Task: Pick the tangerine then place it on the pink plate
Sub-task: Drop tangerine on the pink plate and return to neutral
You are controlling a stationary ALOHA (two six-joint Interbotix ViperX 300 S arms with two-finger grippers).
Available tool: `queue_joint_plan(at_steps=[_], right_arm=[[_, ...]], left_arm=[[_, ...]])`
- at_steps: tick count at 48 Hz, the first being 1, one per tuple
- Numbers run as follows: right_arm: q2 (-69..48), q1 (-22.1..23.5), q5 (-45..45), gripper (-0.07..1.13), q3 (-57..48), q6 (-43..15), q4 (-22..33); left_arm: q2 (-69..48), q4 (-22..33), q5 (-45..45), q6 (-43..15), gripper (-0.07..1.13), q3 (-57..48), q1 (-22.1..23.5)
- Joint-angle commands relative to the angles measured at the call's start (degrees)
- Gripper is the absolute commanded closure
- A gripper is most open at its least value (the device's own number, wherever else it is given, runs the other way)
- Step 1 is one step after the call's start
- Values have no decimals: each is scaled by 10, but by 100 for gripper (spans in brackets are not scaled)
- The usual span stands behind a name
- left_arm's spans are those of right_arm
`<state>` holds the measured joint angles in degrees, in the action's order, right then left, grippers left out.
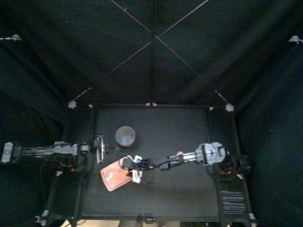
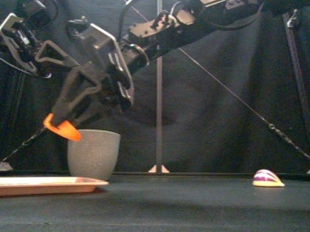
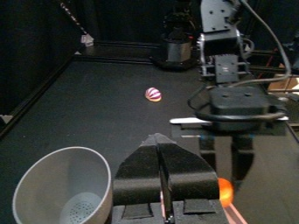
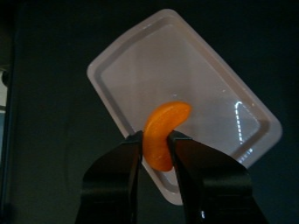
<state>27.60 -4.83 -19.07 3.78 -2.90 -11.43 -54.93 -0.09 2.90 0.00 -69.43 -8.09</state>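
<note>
Two arms meet over the left half of your black table (image 1: 178, 197), whose right half lies as open surface out to the right edge. Your right arm comes in from the right and reaches past the middle. Your left arm stays raised on the left side, near the table's left edge.

Your pink plate (image 4: 201, 77) lies flat, left of centre and toward the front edge, with a strip of bare table showing between it and that edge in the top view. The grey cup (image 2: 93, 152) stands upright behind the plate, toward the middle of the table, with open table around it on the back and right sides.

Your right gripper (image 4: 163, 150) hangs in the air above the plate, its jaws pinching the tangerine (image 2: 63, 129), an orange curved segment. The right wrist view sets the fruit inside the plate's rim, close to one long edge. The front view shows it raised off the plate, at about the height of the cup's rim.

Your left gripper (image 3: 163, 164) hangs in the air just beside the cup and the plate, its jaws pressed together on nothing.

A small striped toy (image 2: 267, 178) rests on the table far to the right, well apart from the plate, the cup and both grippers.
</note>
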Motion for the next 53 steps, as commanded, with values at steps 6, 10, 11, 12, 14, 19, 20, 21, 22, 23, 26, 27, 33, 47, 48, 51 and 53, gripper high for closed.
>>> queue_joint_plan(at_steps=[6, 10, 11, 12, 14, 19, 20, 21, 22, 23, 26, 27, 33, 47, 48, 51, 53], right_arm=[[20, -3, 27, 36, 64, -2, -4], [33, -1, 30, 30, 76, -2, -3], [35, -1, 31, 29, 78, -2, -2], [38, -1, 31, 27, 80, -2, -2], [41, -1, 31, 24, 81, -2, -1], [44, -1, 31, 19, 77, -3, -1], [44, 0, 31, 19, 76, -2, 0], [42, 0, 31, 19, 75, -2, 1], [40, -1, 31, 19, 73, -1, 2], [39, -1, 31, 19, 71, -1, 3], [30, -1, 31, 19, 64, 0, 11], [25, -1, 31, 19, 61, 0, 15], [-13, -2, 44, 19, 20, -1, 33], [-127, -1, 165, 19, -127, 2, 41], [-136, 0, 176, 19, -140, 2, 41], [-163, 1, 207, 19, -176, 2, 44], [-179, 1, 228, 19, -200, 2, 47]], left_arm=[[1, 0, 3, -1, 97, 4, -4], [1, 0, 2, -1, 97, 4, -4], [1, 0, 2, -1, 97, 4, -4], [1, 0, 2, -1, 97, 4, -4], [1, 0, 1, -1, 97, 4, -4], [1, 0, 1, -1, 97, 3, -4], [1, 0, 0, -1, 97, 3, -4], [1, 0, 0, -1, 97, 3, -4], [1, 0, 0, -1, 97, 3, -4], [1, 1, 0, -1, 97, 2, -4], [1, 0, 0, -1, 97, 2, -4], [0, 1, 0, -1, 97, 2, -4], [1, 0, -1, -1, 97, 1, -4], [1, 1, -1, -1, 97, 0, -4], [1, 0, -1, -1, 97, 1, -5], [1, 0, -1, -1, 97, 0, -5], [1, 0, -1, -1, 97, 0, -6]])
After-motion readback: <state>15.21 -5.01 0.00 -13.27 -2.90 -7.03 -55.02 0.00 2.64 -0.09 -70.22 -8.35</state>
